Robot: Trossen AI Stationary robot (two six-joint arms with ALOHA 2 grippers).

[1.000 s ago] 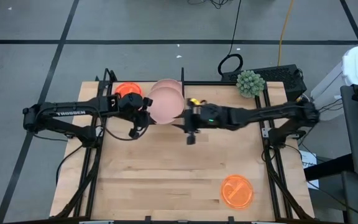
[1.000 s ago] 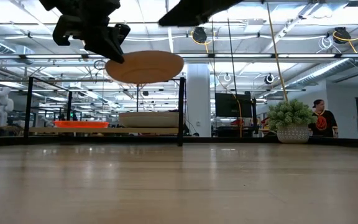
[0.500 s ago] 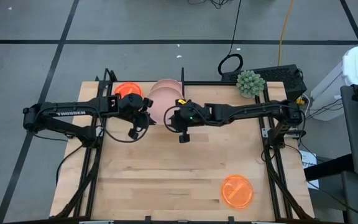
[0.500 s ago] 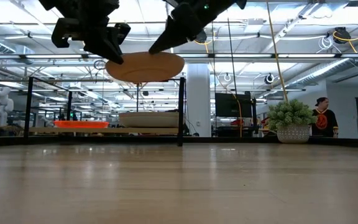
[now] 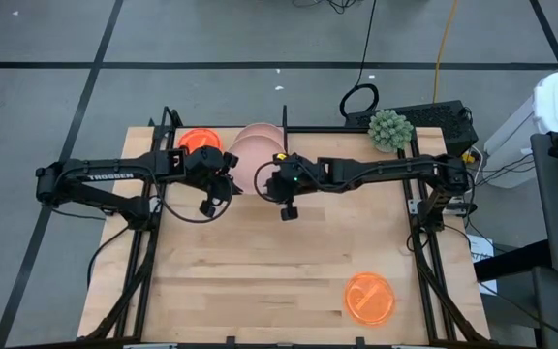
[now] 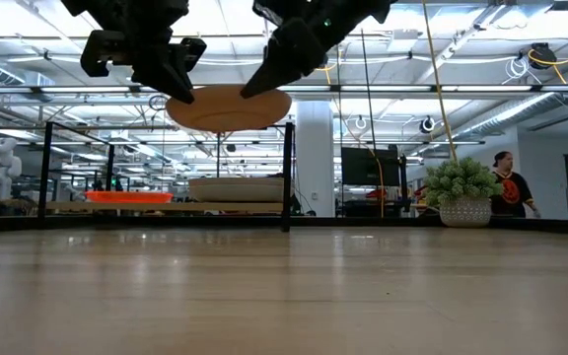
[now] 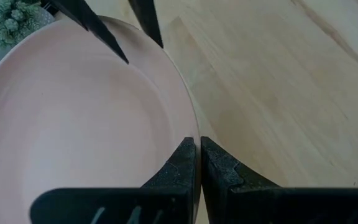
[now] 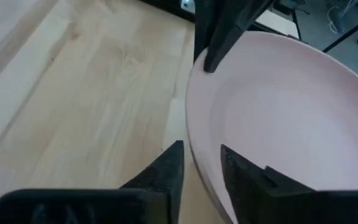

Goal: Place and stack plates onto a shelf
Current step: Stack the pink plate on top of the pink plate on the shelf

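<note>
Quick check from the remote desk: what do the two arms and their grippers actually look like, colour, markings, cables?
Both arms are dark, near-black jointed links. The left arm carries white TROSSEN lettering; the right arm shows a small green light near its wrist. A black cable loops under the left gripper. The right gripper has tapered black fingers; the left fingers have stepped inner faces.
</note>
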